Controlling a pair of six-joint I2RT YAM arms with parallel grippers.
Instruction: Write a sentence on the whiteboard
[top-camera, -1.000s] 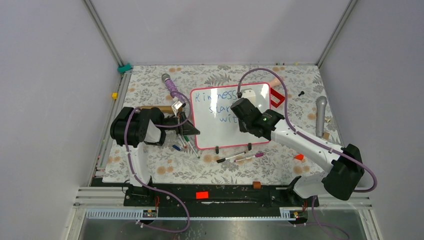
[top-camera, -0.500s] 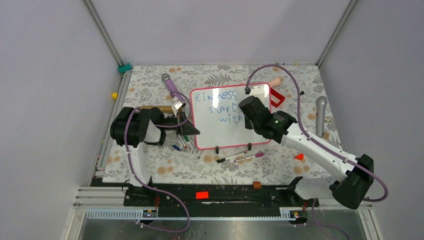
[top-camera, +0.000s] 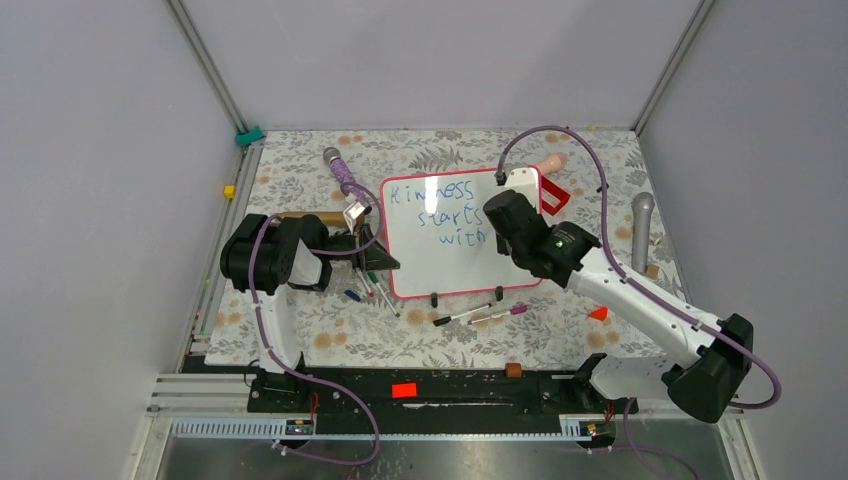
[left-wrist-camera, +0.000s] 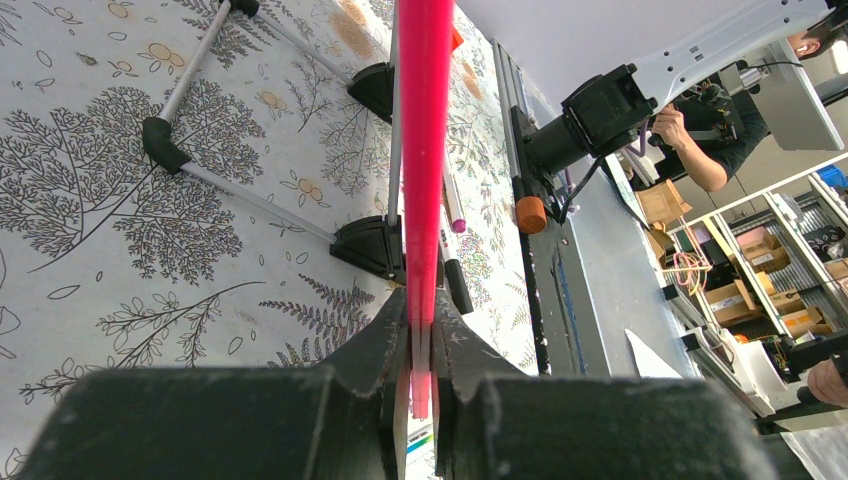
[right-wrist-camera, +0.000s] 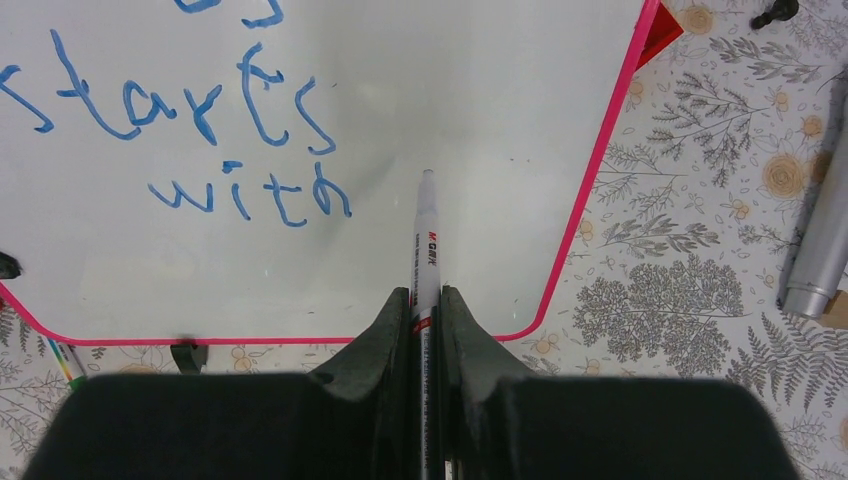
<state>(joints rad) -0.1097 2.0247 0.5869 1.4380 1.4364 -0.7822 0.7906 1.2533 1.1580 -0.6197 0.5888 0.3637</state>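
Note:
The whiteboard (top-camera: 430, 265) lies in the middle of the floral table, white with a pink-red rim, and carries blue writing: "Kindness starts with". My left gripper (top-camera: 386, 262) is shut on its left rim, which shows edge-on as a pink strip (left-wrist-camera: 425, 150) between the jaws (left-wrist-camera: 421, 325). My right gripper (right-wrist-camera: 426, 298) is shut on a white marker (right-wrist-camera: 428, 230). The marker tip points at the bare board (right-wrist-camera: 480, 90) just right of "with". From above, the right gripper (top-camera: 500, 215) covers the board's right part.
Loose markers (top-camera: 480, 313) lie just below the board, and more (top-camera: 370, 288) lie near the left gripper. A silver microphone (top-camera: 642, 230) rests at the right and a purple-handled one (top-camera: 345, 175) at the upper left. A red object (top-camera: 555, 197) sits by the board's right rim.
My right arm has shifted rightward over the board with the marker, uncovering "starts" and "with". The left gripper and the board have not moved.

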